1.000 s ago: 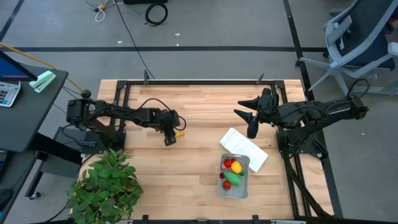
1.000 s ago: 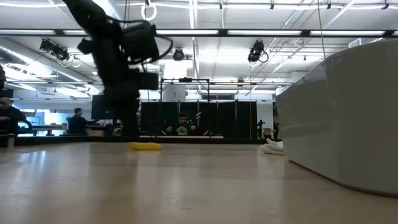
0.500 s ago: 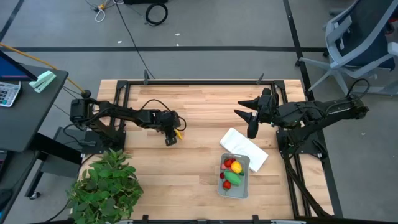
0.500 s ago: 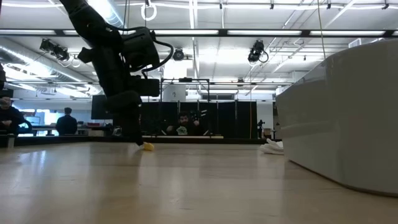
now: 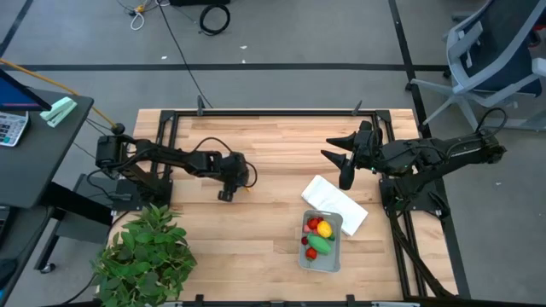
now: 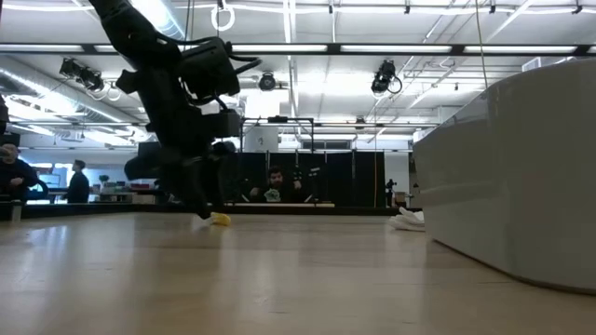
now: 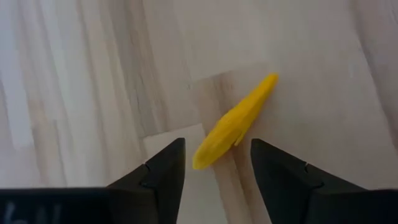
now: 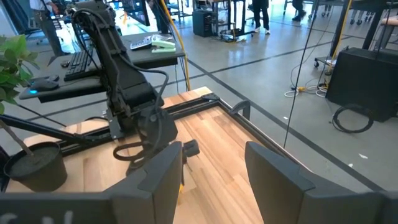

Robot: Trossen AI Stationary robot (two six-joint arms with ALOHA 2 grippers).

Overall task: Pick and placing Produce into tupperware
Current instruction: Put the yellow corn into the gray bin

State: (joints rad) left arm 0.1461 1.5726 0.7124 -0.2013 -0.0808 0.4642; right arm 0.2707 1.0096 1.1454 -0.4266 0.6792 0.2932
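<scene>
The thin yellow piece of produce (image 7: 235,123) lies flat on the bare wooden table (image 5: 281,145), running diagonally through the middle of the left wrist view; in the low view it shows as a small yellow spot (image 6: 221,220) left of centre, low on the tabletop. The left gripper (image 7: 216,163) stands right over it with its jaws apart, one dark finger on each side of the piece's near end, and nothing is clamped between them. From above, that gripper (image 5: 227,181) sits left of centre in the frame, hiding the piece beneath it.

The tupperware (image 5: 333,256) rests in the lower right part of the high view, holding a yellow lemon-like piece (image 5: 324,229), red pieces (image 5: 313,224) and a green oval (image 5: 318,244). Its upper end meets a white cloth (image 5: 339,201) spread on the table.

The right gripper (image 5: 343,159) waits above the cloth, right of centre in the high view, off the table with its jaws apart and empty.

A leafy green plant (image 5: 143,253) fills the lower left corner of the high view
</scene>
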